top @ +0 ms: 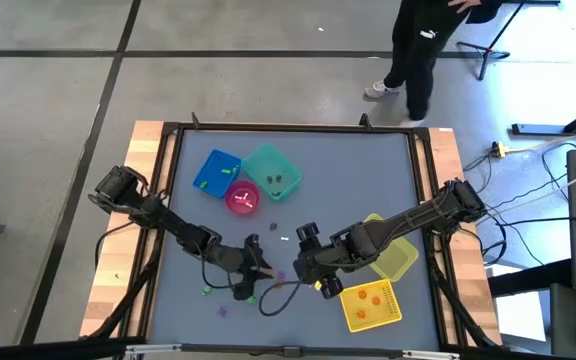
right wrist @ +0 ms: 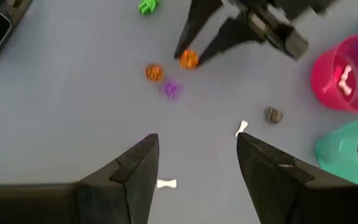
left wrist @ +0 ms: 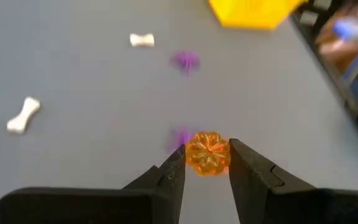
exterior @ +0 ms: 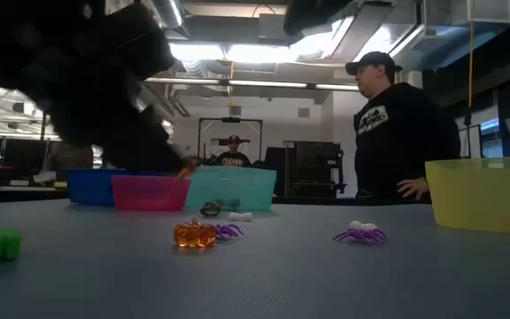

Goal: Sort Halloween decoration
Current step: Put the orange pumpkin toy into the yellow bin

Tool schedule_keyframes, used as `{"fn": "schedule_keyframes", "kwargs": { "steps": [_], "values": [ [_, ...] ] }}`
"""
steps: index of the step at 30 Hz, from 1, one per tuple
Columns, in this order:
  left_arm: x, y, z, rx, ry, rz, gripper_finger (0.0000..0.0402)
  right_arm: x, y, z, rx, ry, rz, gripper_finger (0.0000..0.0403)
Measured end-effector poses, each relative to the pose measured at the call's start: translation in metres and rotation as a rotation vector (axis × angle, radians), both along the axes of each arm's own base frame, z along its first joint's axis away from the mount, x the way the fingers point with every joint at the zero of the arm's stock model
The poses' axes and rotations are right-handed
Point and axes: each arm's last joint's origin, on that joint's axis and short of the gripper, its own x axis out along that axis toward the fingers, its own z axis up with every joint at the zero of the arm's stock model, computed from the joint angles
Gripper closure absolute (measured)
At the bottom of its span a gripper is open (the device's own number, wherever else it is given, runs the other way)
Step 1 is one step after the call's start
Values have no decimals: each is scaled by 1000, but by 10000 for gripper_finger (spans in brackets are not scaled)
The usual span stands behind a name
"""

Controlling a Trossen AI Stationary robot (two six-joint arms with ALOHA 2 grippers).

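Left gripper (left wrist: 207, 171): fingers astride orange pumpkin (left wrist: 207, 153), lower centre of frame, seemingly gripping.
Right gripper (right wrist: 194, 165): open, empty, farther off.

Open tabletop (top: 368, 180) behind; bins (top: 243, 180) apparently crowd the left-rear.

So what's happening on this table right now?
Two robot arms are sorting tiny Halloween trinkets into coloured bins. The left claw is closed on an orange pumpkin near the table's front, with a purple spider right beside it. The right claw hangs open nearby, holding nothing. The pink bin already holds a white bone, the yellow tray has orange pieces, and bones, spiders and green bits lie loose on the table.
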Motion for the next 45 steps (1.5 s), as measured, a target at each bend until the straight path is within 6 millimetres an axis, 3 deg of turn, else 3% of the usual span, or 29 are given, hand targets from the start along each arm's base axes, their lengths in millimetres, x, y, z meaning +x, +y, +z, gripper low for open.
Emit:
{"fn": "schedule_keyframes", "kwargs": {
  "steps": [7, 15, 36, 45],
  "values": [
    [15, 10, 20, -196, -193, 87, 316, 4, 2, 3, -33, -59, 94, 187],
    [24, 19, 46, -328, -426, 37, 316, 9, 4, 6, -83, -124, 202, 187],
    [24, 20, 60, -389, -554, -13, 316, 17, 7, 13, -160, -249, 330, 188],
    [24, 20, 60, -389, -553, -18, 315, 17, 7, 13, -160, -252, 330, 259]
  ]
}}
